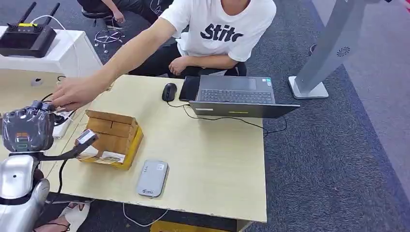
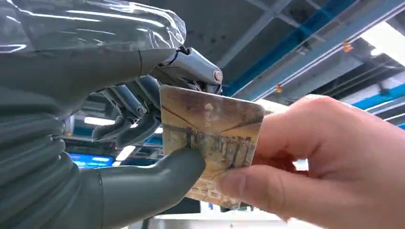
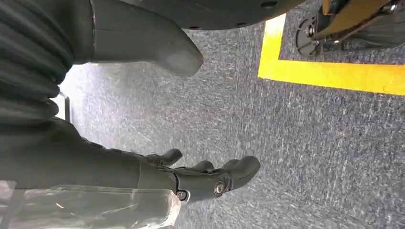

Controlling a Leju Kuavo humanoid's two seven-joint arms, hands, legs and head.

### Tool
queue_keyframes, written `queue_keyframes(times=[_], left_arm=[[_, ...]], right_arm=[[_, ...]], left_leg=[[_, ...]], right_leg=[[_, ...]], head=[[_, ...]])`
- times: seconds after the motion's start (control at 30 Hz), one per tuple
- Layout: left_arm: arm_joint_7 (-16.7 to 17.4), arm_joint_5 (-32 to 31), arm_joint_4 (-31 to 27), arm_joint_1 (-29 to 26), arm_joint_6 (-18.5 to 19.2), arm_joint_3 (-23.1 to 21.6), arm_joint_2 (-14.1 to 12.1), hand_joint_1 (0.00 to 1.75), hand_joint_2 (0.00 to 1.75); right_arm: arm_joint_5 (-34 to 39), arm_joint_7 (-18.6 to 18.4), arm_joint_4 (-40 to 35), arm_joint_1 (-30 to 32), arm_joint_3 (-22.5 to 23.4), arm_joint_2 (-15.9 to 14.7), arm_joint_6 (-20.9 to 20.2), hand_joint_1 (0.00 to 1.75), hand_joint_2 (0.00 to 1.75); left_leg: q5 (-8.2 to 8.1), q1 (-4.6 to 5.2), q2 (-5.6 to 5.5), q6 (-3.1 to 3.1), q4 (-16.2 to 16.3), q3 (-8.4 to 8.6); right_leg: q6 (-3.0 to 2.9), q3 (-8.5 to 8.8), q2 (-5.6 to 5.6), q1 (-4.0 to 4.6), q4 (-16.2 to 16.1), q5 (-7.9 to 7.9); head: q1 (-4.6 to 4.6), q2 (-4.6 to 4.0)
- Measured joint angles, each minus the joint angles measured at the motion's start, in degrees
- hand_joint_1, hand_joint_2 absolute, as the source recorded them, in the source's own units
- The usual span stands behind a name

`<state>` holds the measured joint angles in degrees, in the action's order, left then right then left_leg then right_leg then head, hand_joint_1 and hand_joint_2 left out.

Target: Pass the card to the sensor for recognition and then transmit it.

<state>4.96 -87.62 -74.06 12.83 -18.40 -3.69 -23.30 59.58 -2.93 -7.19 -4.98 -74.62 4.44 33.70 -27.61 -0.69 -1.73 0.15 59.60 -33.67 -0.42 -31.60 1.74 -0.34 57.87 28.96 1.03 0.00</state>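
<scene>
In the head view, the left hand (image 1: 29, 126) is raised at the left end of the pale counter (image 1: 208, 164), and a person's hand (image 1: 77, 93) reaches across to touch its fingertips. On the counter lie an open cardboard box (image 1: 113, 137), a grey card reader (image 1: 152, 178), a black mouse (image 1: 168, 91) and an open laptop (image 1: 237, 95).

In the left wrist view, the left hand (image 2: 143, 143) pinches the card (image 2: 210, 143) between its thick thumb, pressed on the near face, and darker fingers (image 2: 191, 69) curled behind the top edge. The person's hand (image 2: 329, 167) grips the card's opposite end, so both hold it at once.

In the right wrist view, the right hand (image 3: 191, 176) hangs over the grey carpet (image 3: 286, 143) near a yellow floor line (image 3: 334, 76), with its fingers loosely spread, apart from the thumb, and holding nothing.
</scene>
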Motion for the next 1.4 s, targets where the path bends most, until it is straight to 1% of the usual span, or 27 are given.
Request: queue_keyframes(times=[0.17, 0.2, 0.23, 0.37, 0.47, 0.57, 0.6, 0.7, 0.8, 0.93, 1.03, 1.13, 1.23, 1.27, 1.4], left_arm=[[-0.15, 0.26, 1.78, 1.28, -0.09, -0.90, 1.29, 1.75, 1.75], [-0.15, 0.44, 2.03, 1.47, -0.11, -1.01, 1.57, 0.80, 1.75], [-0.15, 0.57, 2.19, 1.62, -0.13, -1.09, 1.77, 0.00, 1.75], [0.88, 2.04, 3.00, 2.36, -0.63, -1.57, 2.69, 0.00, 1.75], [0.92, 4.57, 3.39, 2.86, -0.83, -1.57, 3.32, 0.00, 1.75], [-0.40, 10.04, 3.37, 3.05, -2.71, -1.44, 3.87, 0.00, 1.75], [-1.33, 14.34, 3.09, 3.01, -3.61, -1.03, 4.24, 0.00, 1.75], [-3.70, 21.96, 1.07, 2.32, -3.43, 0.29, 5.16, 0.00, 1.75], [-5.57, 26.99, -2.72, -0.01, -0.62, 1.66, 5.79, 0.00, 1.75], [-4.98, 33.54, -10.85, -6.46, 7.53, 3.14, 6.36, 0.00, 1.75], [-5.38, 36.48, -16.66, -11.61, 10.30, 4.15, 6.36, 0.00, 1.75], [-6.51, 36.65, -23.28, -18.27, 11.58, 5.31, 5.88, 0.00, 1.75], [-6.95, 34.23, -28.18, -23.27, 11.87, 6.38, 4.99, 0.00, 1.75], [-6.99, 33.51, -29.32, -24.58, 12.02, 6.69, 4.83, 0.00, 1.75], [-6.86, 31.74, -32.30, -28.56, 14.54, 7.43, 3.43, 0.00, 1.75]], right_arm=[[0.04, 0.42, 0.00, -0.04, -0.24, 0.00, 0.68, 0.00, 1.75], [0.04, 0.50, 0.00, -0.04, -0.31, 0.00, 0.77, 0.00, 1.75], [0.07, 0.55, 0.00, -0.04, -0.40, 0.00, 0.92, 0.00, 1.75], [0.33, 0.07, 0.00, -0.04, -0.50, 0.00, 1.29, 0.00, 1.75], [0.48, -0.02, 0.00, -0.04, -0.55, 0.00, 1.29, 0.00, 1.75], [1.03, -0.33, 0.00, -0.04, -0.55, 0.00, 1.31, 0.00, 1.75], [1.16, -0.37, 0.00, -0.03, -0.55, 0.00, 1.38, 0.00, 1.75], [1.90, -0.37, 0.00, 0.01, -0.55, 0.00, 1.64, 0.00, 1.75], [2.82, 0.13, 0.00, 0.04, -0.55, 0.02, 1.82, 0.00, 1.75], [4.09, 0.11, 0.00, 0.16, -0.37, 0.02, 2.76, 0.00, 1.75], [5.14, 0.48, 0.02, 0.30, -0.02, 0.02, 2.89, 0.00, 1.75], [5.42, 0.92, 0.02, 0.41, 0.15, 0.04, 2.76, 0.00, 1.75], [5.46, 0.87, 0.02, 0.42, 0.19, 0.04, 2.73, 0.00, 1.75], [5.40, 0.81, 0.02, 0.41, 0.19, 0.04, 2.80, 0.00, 1.75], [5.01, 0.72, 0.02, 0.40, 0.19, 0.11, 3.96, 0.00, 1.75]], left_leg=[[0.00, 0.01, 0.01, 0.00, 0.01, -0.01], [0.00, 0.01, 0.02, 0.00, 0.01, 0.00], [0.00, 0.01, 0.02, 0.00, 0.01, 0.00], [0.00, 0.00, 0.03, 0.00, 0.01, -0.01], [0.00, 0.00, 0.04, 0.00, 0.01, 0.00], [0.00, 0.00, 0.03, 0.00, 0.01, -0.01], [0.00, 0.00, 0.03, 0.00, 0.00, -0.01], [0.00, 0.00, 0.04, 0.00, 0.00, -0.02], [-0.01, 0.01, 0.06, 0.00, 0.00, -0.05], [-0.02, 0.01, 0.09, 0.00, 0.00, -0.07], [-0.04, 0.01, 0.08, -0.01, -0.01, -0.12], [-0.07, 0.00, 0.16, -0.01, -0.03, -0.10], [-0.07, 0.00, 0.07, -0.01, -0.03, -0.11], [-0.07, 0.00, 0.08, -0.01, -0.03, -0.11], [-0.07, -0.02, 0.07, -0.01, -0.04, -0.10]], right_leg=[[0.00, 0.01, 0.02, -0.01, -0.01, 0.00], [0.00, 0.01, 0.02, -0.01, -0.01, 0.00], [0.00, 0.00, 0.03, -0.01, -0.01, 0.00], [0.00, -0.01, 0.04, -0.01, -0.01, 0.00], [0.00, -0.01, 0.05, 0.00, 0.00, 0.00], [0.00, -0.01, 0.04, 0.00, 0.01, 0.00], [0.00, -0.01, 0.05, 0.00, 0.01, 0.00], [0.00, 0.01, 0.05, 0.00, 0.01, 0.00], [0.00, 0.08, 0.07, 0.00, 0.01, 0.00], [0.00, 0.04, 0.13, -0.01, 0.00, 0.00], [-0.01, 0.04, 0.11, -0.01, 0.00, 0.01], [-0.03, -0.02, 0.18, 0.00, -0.01, 0.03], [-0.02, -0.01, 0.13, 0.00, -0.01, 0.07], [-0.02, 0.00, 0.13, 0.00, -0.01, 0.07], [-0.02, 0.02, 0.07, 0.01, 0.00, 0.07]], head=[[0.00, 0.00], [0.02, 0.00], [0.00, 0.00], [0.00, 0.00], [0.02, 0.00], [0.00, 0.00], [0.02, 0.00], [0.00, 0.00], [0.02, 0.00], [0.04, 0.00], [0.00, 0.00], [0.02, 0.00], [0.00, 0.00], [0.00, 0.00], [-0.02, 0.00]])
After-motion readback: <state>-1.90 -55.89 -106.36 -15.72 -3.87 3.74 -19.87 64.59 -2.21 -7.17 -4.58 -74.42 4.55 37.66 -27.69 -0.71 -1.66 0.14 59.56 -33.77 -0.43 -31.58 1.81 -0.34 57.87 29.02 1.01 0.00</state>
